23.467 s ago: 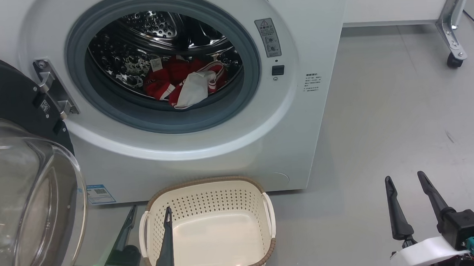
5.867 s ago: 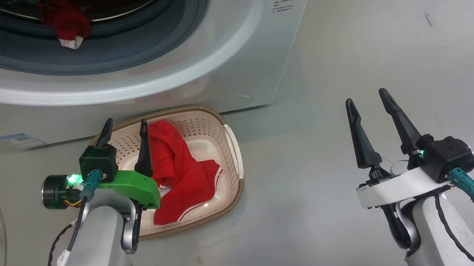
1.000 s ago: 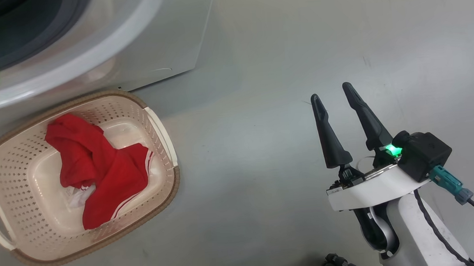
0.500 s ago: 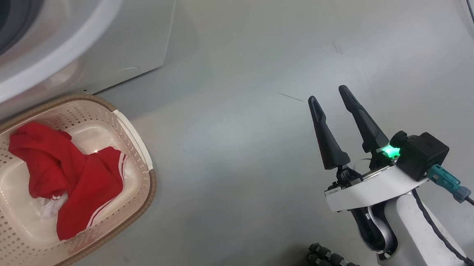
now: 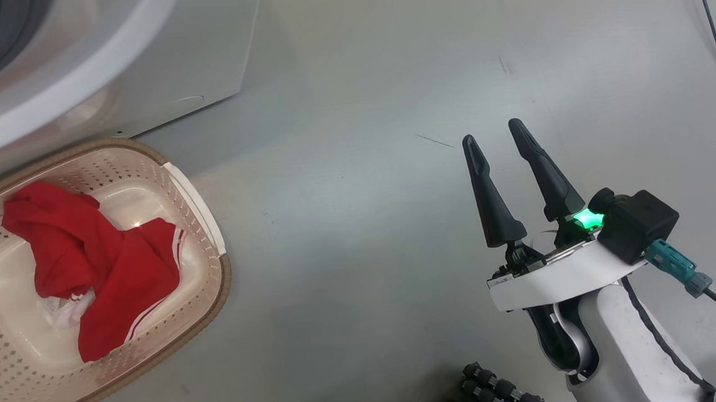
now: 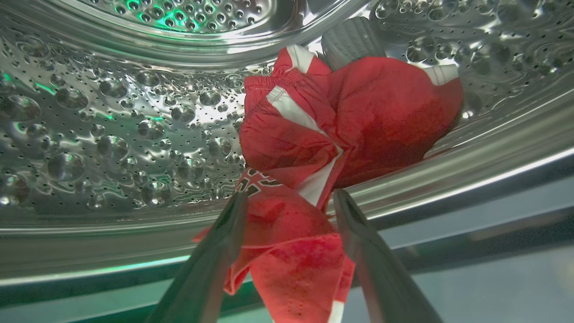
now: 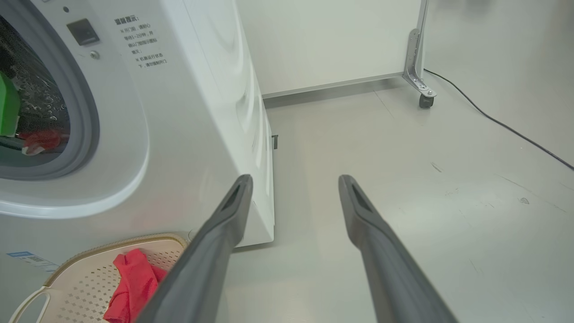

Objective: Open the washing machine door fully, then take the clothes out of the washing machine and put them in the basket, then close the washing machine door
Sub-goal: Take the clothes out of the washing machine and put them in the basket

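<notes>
The left gripper (image 6: pixel 290 197) reaches inside the washing machine (image 7: pixel 202 112). Its 2 fingers stand apart on either side of the lower fold of the red clothes (image 6: pixel 350 116), which lie on the perforated drum (image 6: pixel 112 134) and drape over its front lip. The right gripper (image 5: pixel 490 132), fingers spread and holding nothing, hovers over the grey floor (image 5: pixel 359 226), well apart from the basket (image 5: pixel 220 284). The basket stands before the machine and holds another red garment (image 5: pixel 107 272) with white stripes.

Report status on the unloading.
Left jaws open, straddling clothes in drum. Right jaws open, idle over floor. Red garment already in basket. No obstruction seen.
</notes>
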